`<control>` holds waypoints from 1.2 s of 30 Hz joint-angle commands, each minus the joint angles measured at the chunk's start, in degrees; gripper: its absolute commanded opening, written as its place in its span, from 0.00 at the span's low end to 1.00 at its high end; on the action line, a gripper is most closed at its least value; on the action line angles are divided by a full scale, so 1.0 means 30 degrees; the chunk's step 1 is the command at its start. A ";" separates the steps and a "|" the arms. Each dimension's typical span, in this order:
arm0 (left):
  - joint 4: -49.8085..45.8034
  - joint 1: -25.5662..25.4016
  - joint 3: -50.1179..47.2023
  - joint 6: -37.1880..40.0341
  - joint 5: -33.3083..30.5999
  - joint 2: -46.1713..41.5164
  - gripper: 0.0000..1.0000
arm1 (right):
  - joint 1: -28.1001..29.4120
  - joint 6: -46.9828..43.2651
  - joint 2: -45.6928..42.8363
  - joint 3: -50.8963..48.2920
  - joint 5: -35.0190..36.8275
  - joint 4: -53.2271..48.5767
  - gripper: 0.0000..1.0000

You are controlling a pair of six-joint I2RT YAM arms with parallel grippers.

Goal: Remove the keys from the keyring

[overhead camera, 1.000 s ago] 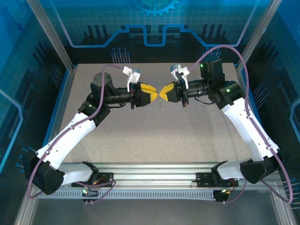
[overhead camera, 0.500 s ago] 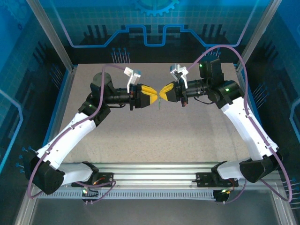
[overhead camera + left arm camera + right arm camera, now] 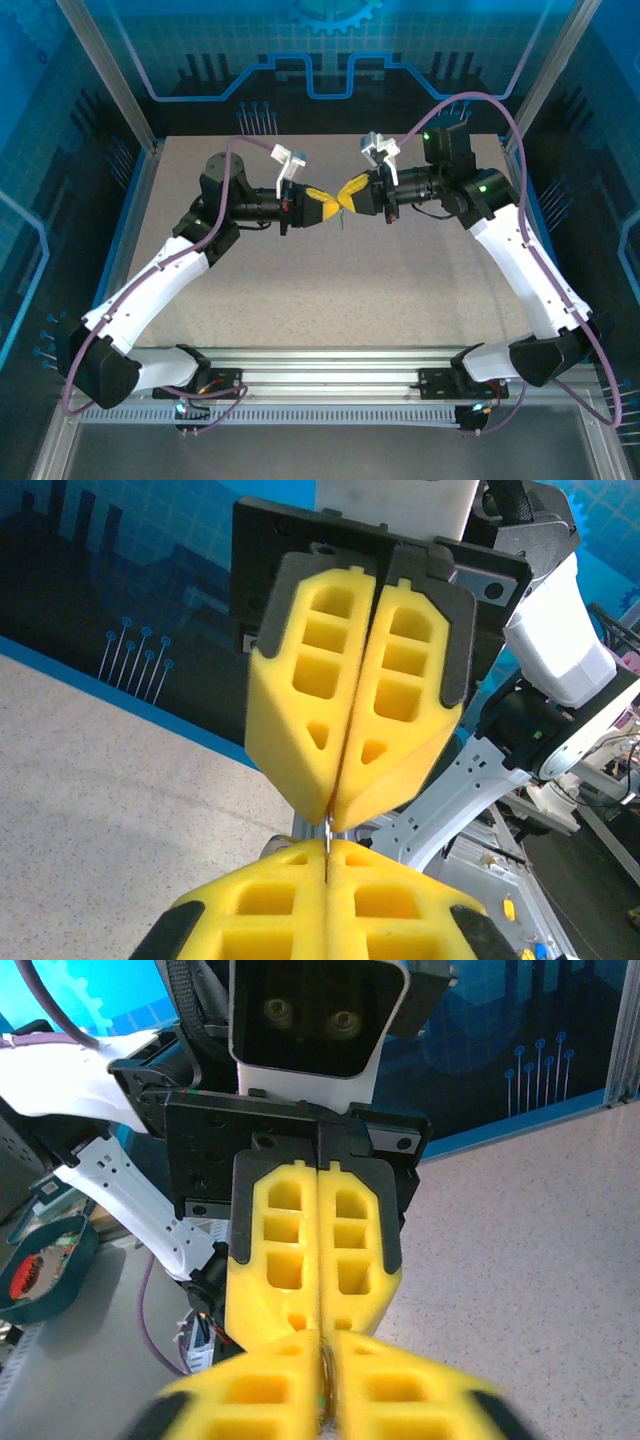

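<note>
**Speckled desk [image 3: 300,290] inside a blue-walled cell**

Above the desk's middle, the left gripper [image 3: 333,204] and right gripper [image 3: 346,194] meet tip to tip, both clenched. A thin grey sliver, the key [image 3: 327,836], sits in the left gripper's seam and touches the right tips. Whether the right gripper grasps anything cannot be told.

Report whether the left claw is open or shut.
Shut: left claw fingers meet with no gap, pinching a thin metal sliver at their tips.
</note>
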 commanded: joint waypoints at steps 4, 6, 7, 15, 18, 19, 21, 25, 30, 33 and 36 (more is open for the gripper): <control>0.3932 -0.0103 -0.1466 -0.1922 -0.1842 -0.0279 0.00 | -0.0078 0.4146 -0.2271 -0.3188 0.1079 0.6356 0.43; 0.5048 -0.0103 -0.1842 -0.2617 -0.2085 -0.0170 0.00 | -0.0204 0.5949 -0.3114 -0.4871 0.2218 0.9016 0.43; 0.5531 -0.0104 -0.1962 -0.2937 -0.2143 -0.0111 0.00 | -0.0230 0.6698 -0.3393 -0.5537 0.2596 1.0102 0.42; 0.7046 -0.0198 -0.2701 -0.3647 -0.2716 -0.0175 0.00 | -0.0083 1.1396 -0.4899 -1.0269 0.4516 1.7895 0.41; 0.7017 -0.0338 -0.2797 -0.3499 -0.2862 -0.0303 0.00 | -0.0079 1.3025 -0.4743 -1.1270 0.4589 2.0695 0.34; 0.6924 -0.0363 -0.2794 -0.3449 -0.2892 -0.0333 0.00 | -0.0067 1.3398 -0.4644 -1.1400 0.4324 2.1361 0.31; 0.6790 -0.0397 -0.2766 -0.3296 -0.2920 -0.0394 0.00 | 0.0020 1.3683 -0.4430 -1.1357 0.4133 2.1853 0.24; 0.6609 -0.0397 -0.2793 -0.3046 -0.3228 -0.0594 0.00 | 0.0209 1.3728 -0.4255 -1.1251 0.3752 2.1935 0.28; 0.6775 -0.0397 -0.3013 -0.2877 -0.3797 -0.0854 0.00 | 0.0298 1.3355 -0.4489 -1.1328 0.3715 2.1224 0.29; 0.6894 -0.0397 -0.3028 -0.2876 -0.3889 -0.0865 0.00 | 0.0356 1.3456 -0.4460 -1.1525 0.3531 2.1253 0.30; 0.6927 -0.0390 -0.3050 -0.2909 -0.3860 -0.0837 0.00 | 0.0414 1.3446 -0.4402 -1.1579 0.3340 2.1315 0.28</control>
